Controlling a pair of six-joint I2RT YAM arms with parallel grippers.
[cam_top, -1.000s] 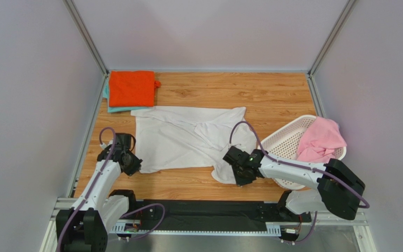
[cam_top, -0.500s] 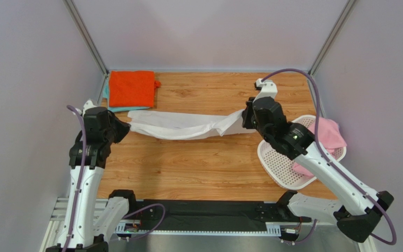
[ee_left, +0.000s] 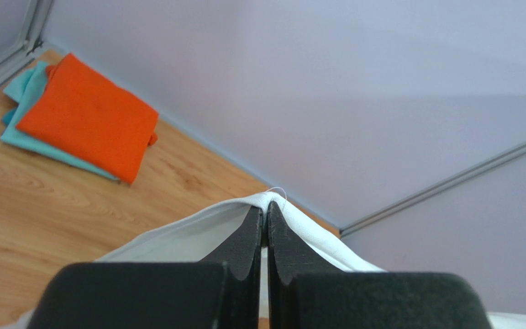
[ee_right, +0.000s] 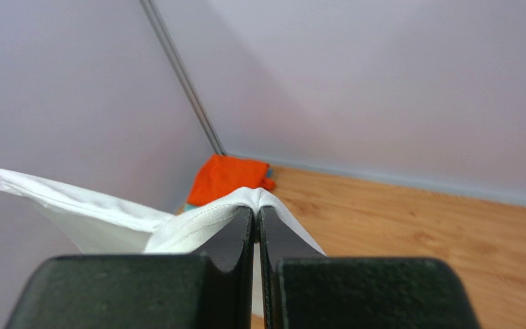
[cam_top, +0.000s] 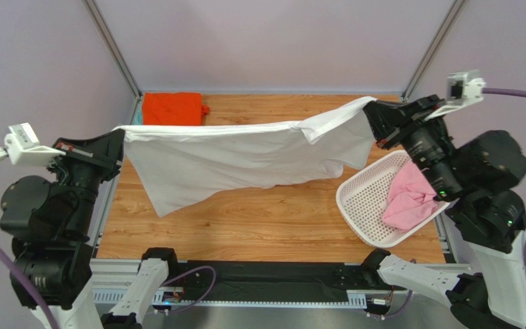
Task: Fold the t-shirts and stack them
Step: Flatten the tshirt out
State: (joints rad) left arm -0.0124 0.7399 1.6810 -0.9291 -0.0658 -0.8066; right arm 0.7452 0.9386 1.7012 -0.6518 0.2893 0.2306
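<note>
Top external view: left claw [cam_top: 118, 134] and right claw [cam_top: 373, 110] each clamp an edge of the white t-shirt [cam_top: 245, 161], stretched between them for spreading, so next they probably must lower it flat onto the bench [cam_top: 259, 221].

The bench [cam_top: 266, 226] has a warm wood-grain top with light and darker streaks running across it. Plain pale lilac-grey panels enclose it: a back wall [cam_top: 272, 41] beyond its far edge, a left wall [cam_top: 39, 62] and a right wall [cam_top: 502, 34] along its sides. Slim silver metal posts rise from its far left corner [cam_top: 111, 48] and far right corner [cam_top: 431, 48]. A black strip [cam_top: 279, 274] on a silver rail runs along its near edge. The light is soft and diffuse.
</note>
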